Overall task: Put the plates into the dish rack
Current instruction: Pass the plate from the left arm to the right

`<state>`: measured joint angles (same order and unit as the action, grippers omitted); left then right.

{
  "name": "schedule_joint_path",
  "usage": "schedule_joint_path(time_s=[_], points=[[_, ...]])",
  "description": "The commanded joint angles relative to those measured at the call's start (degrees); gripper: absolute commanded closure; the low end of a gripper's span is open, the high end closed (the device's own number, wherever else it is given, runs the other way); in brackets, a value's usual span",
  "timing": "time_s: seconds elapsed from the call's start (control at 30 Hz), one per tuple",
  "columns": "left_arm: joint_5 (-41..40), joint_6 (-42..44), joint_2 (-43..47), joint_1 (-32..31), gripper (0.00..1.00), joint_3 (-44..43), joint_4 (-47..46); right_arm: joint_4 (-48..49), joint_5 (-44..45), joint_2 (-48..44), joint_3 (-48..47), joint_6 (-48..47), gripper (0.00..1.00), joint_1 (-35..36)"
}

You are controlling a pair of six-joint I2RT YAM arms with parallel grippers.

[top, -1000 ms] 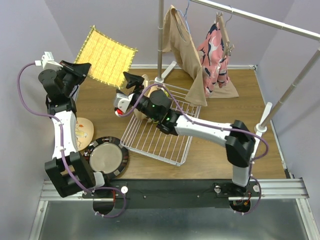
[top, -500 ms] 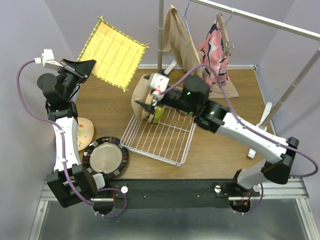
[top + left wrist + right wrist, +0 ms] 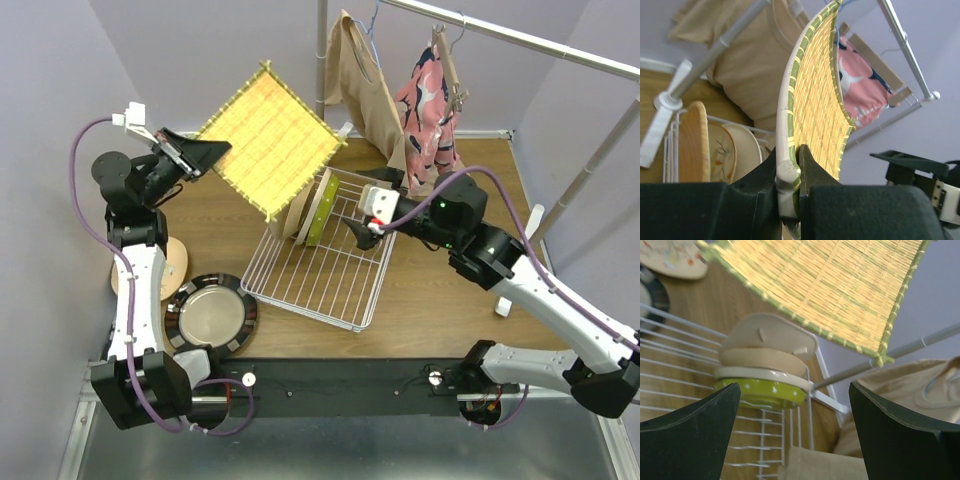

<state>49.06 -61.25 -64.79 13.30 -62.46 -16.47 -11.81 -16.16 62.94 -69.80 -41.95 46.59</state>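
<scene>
Left gripper (image 3: 789,172) was closed narrowly on the edge of the woven mat (image 3: 272,135), held in the air by that one edge, tilted, above the far-left corner of the dish rack (image 3: 320,285). Right gripper (image 3: 360,232) was spread wide and empty, hovering over the far side of the rack, just beside the loaded plates. In the rack, standing on edge and packed close together at the far-left end: the lime green plate (image 3: 765,388), a cream plate (image 3: 760,374) and tan plates (image 3: 297,215) behind it; exact count could not be told. Not yet loaded: the dark-rimmed plate (image 3: 212,317) and a floral plate (image 3: 172,262), both on the table near the left arm's base, the floral one partly hidden by that arm. Risks, as judged: (1) the pinch on the mat was thin and at the edge only, so a slip would probably drop the mat onto the standing plates and tip them. (2) The mat's far corner sat near the rail pole (image 3: 322,80) and the hanging tan garment (image 3: 375,100), so a swing that way could snag. (3) With the left hand occupied, the right arm would have to reach across the rack toward the two loose plates, passing close to the stacked ones and under the mat; a brush could knock them out of their prongs.
</scene>
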Motion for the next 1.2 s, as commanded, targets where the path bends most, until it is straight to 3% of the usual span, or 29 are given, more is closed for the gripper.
schedule_joint_path(time_s=[0.0, 0.5, 0.63, 0.73, 0.77, 0.83, 0.87, 0.97, 1.03, 1.07, 1.17], points=[[4.82, -2.03, 3.62, -2.74, 1.00, 1.90, 3.98, 3.36, 4.47, 1.75, 1.77, -15.08, 0.03, -0.01], [2.62, -3.96, 7.23, -9.52, 1.00, 7.00, 6.71, 11.28, 10.35, 5.17, 6.43, -36.17, 0.03, 7.46], [2.01, -3.87, 6.44, -10.66, 1.00, 7.26, 6.89, 14.18, 13.87, 7.28, 7.22, -40.04, 0.12, 9.31], [1.39, -3.26, 6.00, -11.01, 1.00, 7.09, 7.59, 16.03, 15.80, 8.34, 7.75, -41.54, 0.34, 10.01], [1.30, -3.17, 5.82, -11.01, 1.00, 7.09, 7.59, 16.38, 15.81, 8.52, 7.84, -41.80, 0.51, 10.10], [0.69, -2.82, 5.91, -11.01, 1.00, 7.09, 8.20, 17.70, 17.29, 8.34, 8.27, -42.16, 0.71, 10.10], [0.43, -2.30, 6.00, -11.01, 1.00, 7.09, 8.29, 18.31, 17.31, 8.08, 8.80, -42.16, 0.86, 10.10], [-0.28, -1.50, 5.91, -11.01, 1.00, 7.17, 8.65, 19.81, 17.31, 6.85, 9.59, -42.16, 0.99, 10.19], [-0.72, -1.06, 5.82, -10.93, 0.94, 7.09, 8.12, 20.25, 17.39, 5.89, 9.51, -41.28, 0.99, 10.10], [-0.63, -0.63, 5.82, -10.93, 0.79, 6.65, 7.77, 20.16, 17.57, 5.62, 9.16, -40.76, 0.99, 10.10], [-0.63, 2.97, 5.56, -10.67, 0.54, 4.02, 8.20, 20.08, 18.18, 4.57, 7.40, -37.51, 0.99, 10.10]])
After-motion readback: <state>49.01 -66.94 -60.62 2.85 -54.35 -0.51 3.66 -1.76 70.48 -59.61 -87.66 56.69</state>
